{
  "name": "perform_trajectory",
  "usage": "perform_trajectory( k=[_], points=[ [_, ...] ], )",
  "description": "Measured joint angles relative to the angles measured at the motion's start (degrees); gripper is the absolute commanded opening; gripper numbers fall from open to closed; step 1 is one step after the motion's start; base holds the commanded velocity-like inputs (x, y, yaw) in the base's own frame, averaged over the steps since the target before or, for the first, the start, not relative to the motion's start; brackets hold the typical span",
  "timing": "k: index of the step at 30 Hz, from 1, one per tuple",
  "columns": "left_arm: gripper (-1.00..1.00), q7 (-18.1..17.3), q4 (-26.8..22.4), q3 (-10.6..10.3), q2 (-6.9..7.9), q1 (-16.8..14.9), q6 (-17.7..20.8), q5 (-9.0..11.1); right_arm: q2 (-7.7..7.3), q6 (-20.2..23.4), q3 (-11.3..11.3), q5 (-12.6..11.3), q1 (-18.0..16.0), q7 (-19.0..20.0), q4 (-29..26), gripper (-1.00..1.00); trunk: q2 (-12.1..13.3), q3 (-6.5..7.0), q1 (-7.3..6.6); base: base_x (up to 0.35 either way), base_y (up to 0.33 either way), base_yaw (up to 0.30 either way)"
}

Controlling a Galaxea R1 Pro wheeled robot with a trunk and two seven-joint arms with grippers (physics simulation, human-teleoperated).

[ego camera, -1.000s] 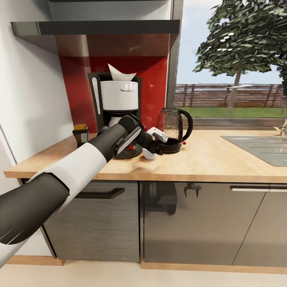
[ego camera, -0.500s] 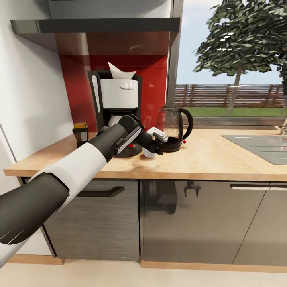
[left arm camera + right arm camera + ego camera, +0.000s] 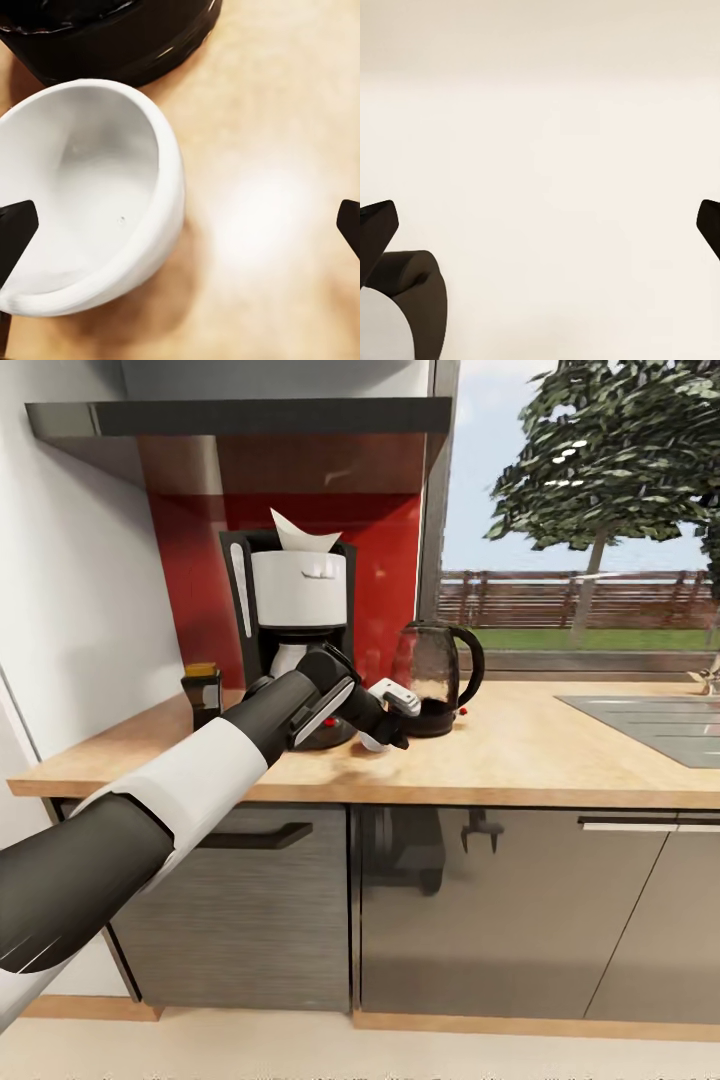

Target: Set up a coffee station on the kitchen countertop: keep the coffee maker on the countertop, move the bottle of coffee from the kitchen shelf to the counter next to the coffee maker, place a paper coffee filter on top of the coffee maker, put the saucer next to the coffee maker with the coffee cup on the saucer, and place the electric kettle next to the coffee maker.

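Tan wood-look kitchen countertop [image 3: 560, 755] carries your coffee maker [image 3: 293, 630], electric kettle [image 3: 437, 678] and bottle of coffee [image 3: 203, 688] below a red backsplash [image 3: 190, 580]. Your left gripper [image 3: 180, 225], jaws spread wide, hovers beside the coffee cup [image 3: 90, 195]; your right gripper [image 3: 540, 217] gapes empty.

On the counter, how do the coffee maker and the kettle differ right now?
The coffee maker is taller and boxy, black with a white upper body; the electric kettle is lower, rounded, clear glass. The coffee maker carries a white paper coffee filter on top; the kettle has a black lid. Both stand upright on the kitchen countertop.
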Motion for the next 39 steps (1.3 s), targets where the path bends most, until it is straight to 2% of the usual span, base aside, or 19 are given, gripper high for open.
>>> perform_trajectory(
  k=[2,39],
  points=[
    [1.0,0.0,0.0,0.0,0.0,0.0,0.0,0.0,0.0,0.0,0.0,0.0,0.0,0.0,0.0,1.0,-0.8,-0.36,0.44,0.0,0.0,0.0],
    [1.0,0.0,0.1,0.3,0.0,0.0,-0.1,0.0,0.0,0.0,0.0,0.0,0.0,0.0,0.0,1.0,-0.8,-0.36,0.44,0.011,0.008,0.0]
  ],
)
